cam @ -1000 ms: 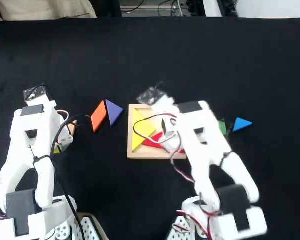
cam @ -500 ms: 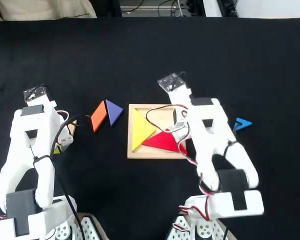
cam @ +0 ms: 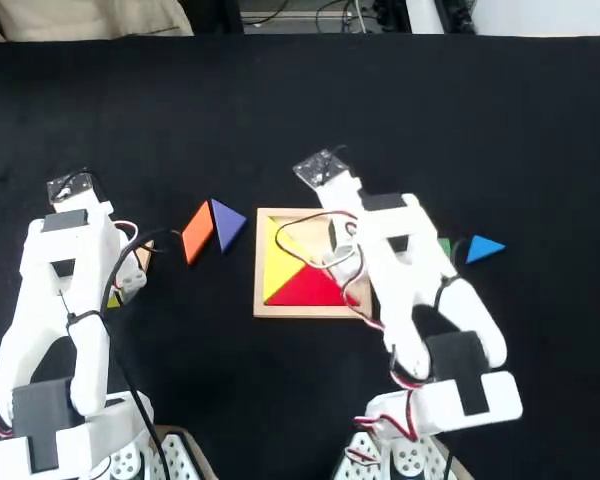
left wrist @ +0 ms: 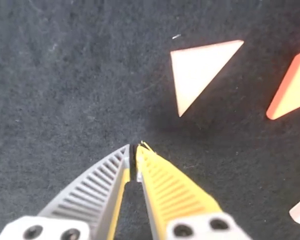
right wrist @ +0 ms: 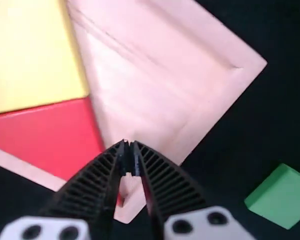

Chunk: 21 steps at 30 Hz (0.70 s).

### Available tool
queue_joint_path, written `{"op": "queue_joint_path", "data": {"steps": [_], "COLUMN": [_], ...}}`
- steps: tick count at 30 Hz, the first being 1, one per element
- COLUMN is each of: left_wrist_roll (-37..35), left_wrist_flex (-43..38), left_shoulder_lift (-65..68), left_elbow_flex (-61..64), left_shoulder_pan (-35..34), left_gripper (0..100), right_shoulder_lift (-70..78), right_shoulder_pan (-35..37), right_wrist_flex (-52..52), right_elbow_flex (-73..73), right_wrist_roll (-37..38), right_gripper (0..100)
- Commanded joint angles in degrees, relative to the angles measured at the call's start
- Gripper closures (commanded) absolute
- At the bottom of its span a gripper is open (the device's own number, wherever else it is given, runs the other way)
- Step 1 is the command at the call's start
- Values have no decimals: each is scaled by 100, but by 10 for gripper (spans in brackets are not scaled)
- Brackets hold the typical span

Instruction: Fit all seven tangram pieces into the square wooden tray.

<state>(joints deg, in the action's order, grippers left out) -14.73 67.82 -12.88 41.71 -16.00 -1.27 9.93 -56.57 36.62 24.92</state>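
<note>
The square wooden tray (cam: 280, 213) is lying mid-table on black cloth (cam: 300, 110), its sides squared to the table's edges. Inside, a yellow triangle (cam: 278, 262) is laying its long edge along the wall nearest the left arm, and a red triangle (cam: 310, 290) along the near wall, their apexes meeting at centre. The right gripper (right wrist: 126, 146) is poised over the tray, jaws clenched and empty. The left gripper (left wrist: 135, 148), likewise clenched, is hanging beside a pale triangle (left wrist: 200, 70). Cables (cam: 330, 15) are trailing beyond the far edge.
</note>
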Motion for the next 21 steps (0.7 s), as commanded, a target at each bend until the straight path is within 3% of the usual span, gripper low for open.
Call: {"op": "queue_joint_path", "data": {"steps": [1,11,16,21], "left_wrist_roll": [26,167,914,949], "left_wrist_flex": [-44,-97,62,571], "left_shoulder_lift": [-149,-149,-202,-202], "left_elbow_flex": [-31,-136,-716,-1385], "left_shoulder_pan": [66,40,171,171], "left_gripper": [964,964,967,967], "right_shoulder_lift": [-391,-207,-1051,-1886], "right_shoulder_pan": [79,44,88,185], "right_wrist_flex": [79,246,-246,-360], "right_elbow_flex": [13,-66,-295,-330], "right_wrist_roll": [-44,-53,-422,-492], "right_gripper": [988,988,988,987]}}
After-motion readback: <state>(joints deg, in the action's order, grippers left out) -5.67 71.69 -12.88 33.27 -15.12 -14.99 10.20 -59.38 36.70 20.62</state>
